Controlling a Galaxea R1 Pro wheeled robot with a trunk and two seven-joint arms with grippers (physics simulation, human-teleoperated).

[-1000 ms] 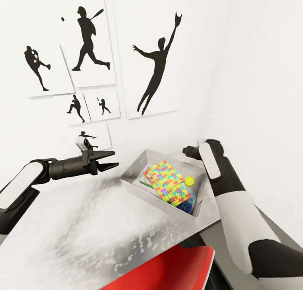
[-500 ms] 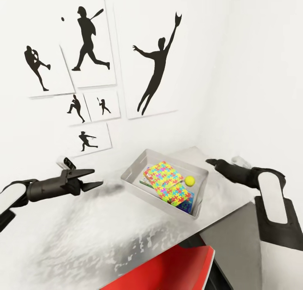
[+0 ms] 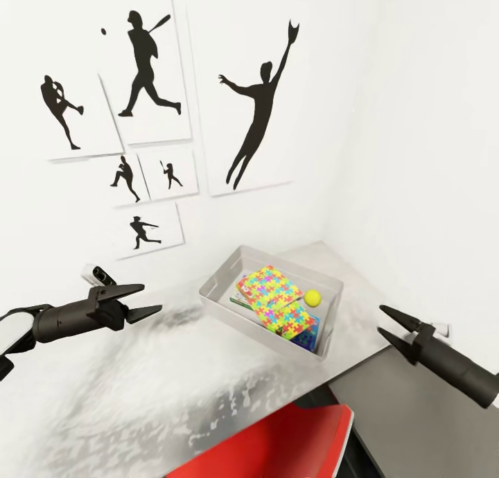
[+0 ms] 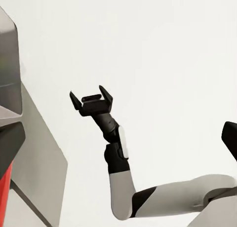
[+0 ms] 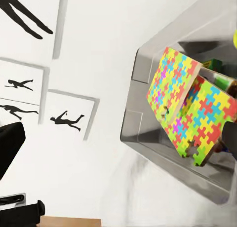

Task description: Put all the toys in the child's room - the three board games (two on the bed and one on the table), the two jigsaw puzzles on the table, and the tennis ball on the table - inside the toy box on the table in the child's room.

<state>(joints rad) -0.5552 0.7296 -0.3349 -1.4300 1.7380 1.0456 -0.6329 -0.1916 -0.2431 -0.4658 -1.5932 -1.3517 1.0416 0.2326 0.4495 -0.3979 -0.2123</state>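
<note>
Toy box (image 3: 220, 281) sits at 12 o'clock on the surface (image 3: 125, 388), holding two jigsaw puzzles (image 3: 277, 299), tennis ball (image 3: 312, 297) and board-game edges under them. Left pincer (image 3: 144, 301) at 9, right pincer (image 3: 387, 325) at 3; both w/ jaws apart, nothing held. Risk: puzzles lie tilted and stacked loose, so a swing by either arm could knock the rim and spill the ball.

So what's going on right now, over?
Left gripper and right gripper open, empty, flanking toy box. Jigsaw puzzles and tennis ball inside. Nothing blocking.
</note>
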